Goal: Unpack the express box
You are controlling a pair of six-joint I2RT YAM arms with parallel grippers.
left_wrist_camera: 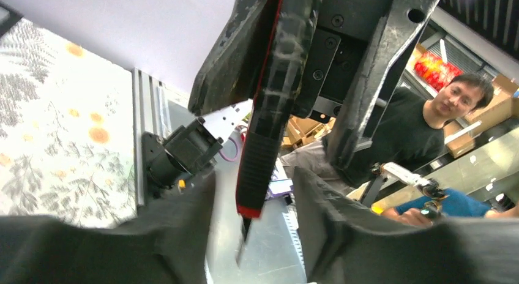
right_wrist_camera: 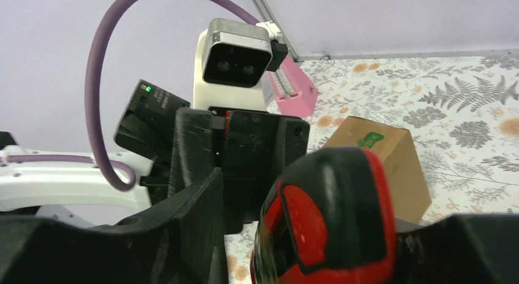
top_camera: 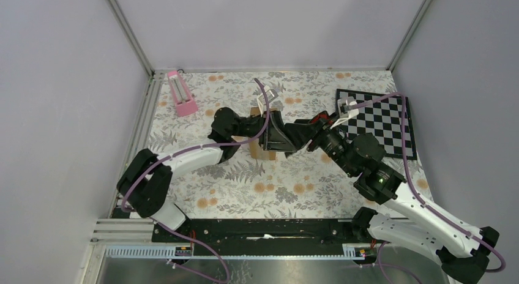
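Observation:
The express box (top_camera: 261,152) is a small brown carton on the floral cloth, mostly covered by my left gripper in the top view. It stands upright behind the knife at the right of the right wrist view (right_wrist_camera: 382,158). A red and black utility knife (left_wrist_camera: 269,143) runs lengthwise between the two grippers, which face each other above the box. My left gripper (left_wrist_camera: 254,189) is open, with a gap on each side of the knife's blade end. My right gripper (right_wrist_camera: 306,204) is closed on the handle butt (right_wrist_camera: 333,216), which is held between both fingers.
A pink metronome-like object (top_camera: 182,94) stands at the back left corner. A black-and-white chessboard (top_camera: 382,122) lies at the back right, under the right arm. Grey walls with metal frame posts close the table on three sides.

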